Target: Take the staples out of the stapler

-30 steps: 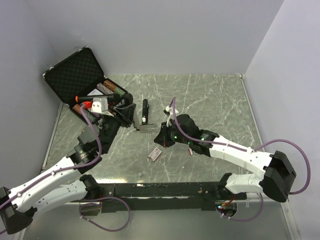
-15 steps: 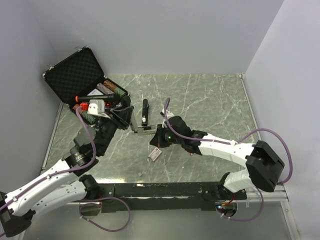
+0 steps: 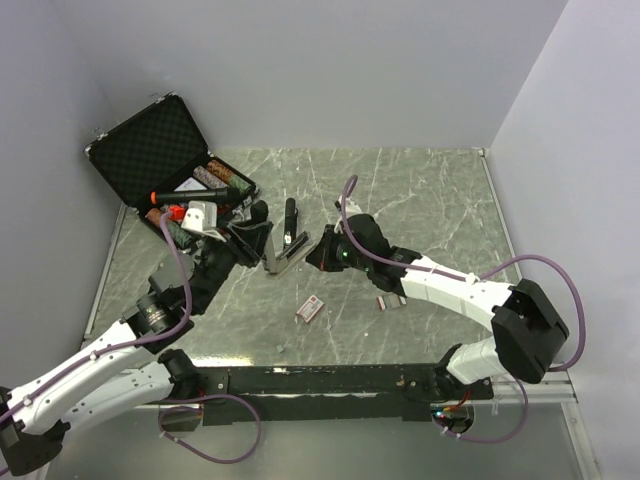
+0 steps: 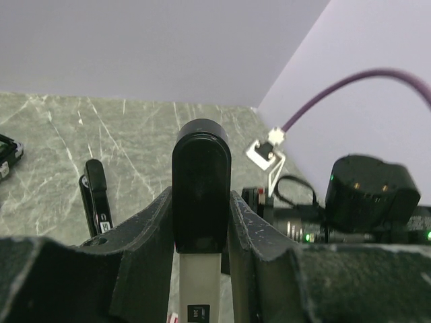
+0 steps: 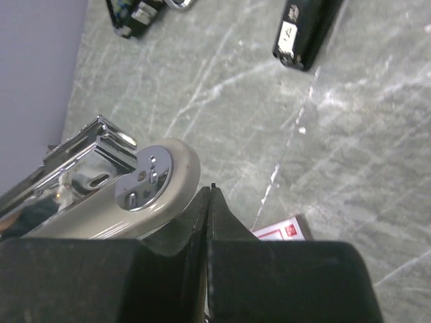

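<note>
**Spotter:** Which way is the stapler lying from your jaws?

**Operator:** I'm holding it in the left gripper. Those fingers are pinching its body on both flanks, and its long axis is running straight out ahead of them, pointing at the right arm.

**Spotter:** And the right side?

**Operator:** I'm seeing the right gripper with its fingers pressed together and nothing between them. In its own wrist view, the stapler's nose is sitting just to the left of those closed tips, pale base in front and chrome magazine rising behind. I can't tell whether they are touching.

**Spotter:** So which arm is making the move?

**Operator:** I'm judging the right, since the left is acting as the clamp. I'm thinking the tips should travel sideways onto the chrome rail rather than forward. The red staple box is lying beyond the tips on their other side.
</note>
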Controlling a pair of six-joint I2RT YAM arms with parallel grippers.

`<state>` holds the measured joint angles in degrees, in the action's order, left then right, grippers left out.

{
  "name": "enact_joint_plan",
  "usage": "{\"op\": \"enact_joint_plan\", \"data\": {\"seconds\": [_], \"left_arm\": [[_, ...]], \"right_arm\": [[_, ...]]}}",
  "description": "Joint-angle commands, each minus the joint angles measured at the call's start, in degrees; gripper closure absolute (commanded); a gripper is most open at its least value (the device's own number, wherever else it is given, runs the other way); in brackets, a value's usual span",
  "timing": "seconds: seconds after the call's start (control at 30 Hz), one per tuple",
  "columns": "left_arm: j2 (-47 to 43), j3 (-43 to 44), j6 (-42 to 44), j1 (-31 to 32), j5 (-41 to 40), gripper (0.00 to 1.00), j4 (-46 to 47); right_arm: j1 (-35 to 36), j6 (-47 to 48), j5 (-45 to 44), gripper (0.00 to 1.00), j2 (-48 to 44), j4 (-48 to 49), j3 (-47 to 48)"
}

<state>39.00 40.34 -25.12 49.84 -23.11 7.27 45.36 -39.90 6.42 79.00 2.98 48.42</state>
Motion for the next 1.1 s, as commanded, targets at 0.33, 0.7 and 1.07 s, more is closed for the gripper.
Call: {"op": "enact_joint_plan", "data": {"seconds": [0.33,0.7,1.07], "left_arm": [[1.86,3.70,-2.65,0.25,6.50,0.99,1.61],[10.02,6.68,-3.44,0.25,0.28,0.99,-0.76],[28.66,20.30,-1.16,-1.06,-6.51,1.00,-10.69]], "right_arm": [[-0.36,5.01,0.35,1.00,-2.18,2.03,8.00],[-0.54,9.57,-3.16,1.00,-6.93,-2.72,7.12],[-2.12,12.04,-2.37,1.00,-12.55,-5.18,1.15]]}}
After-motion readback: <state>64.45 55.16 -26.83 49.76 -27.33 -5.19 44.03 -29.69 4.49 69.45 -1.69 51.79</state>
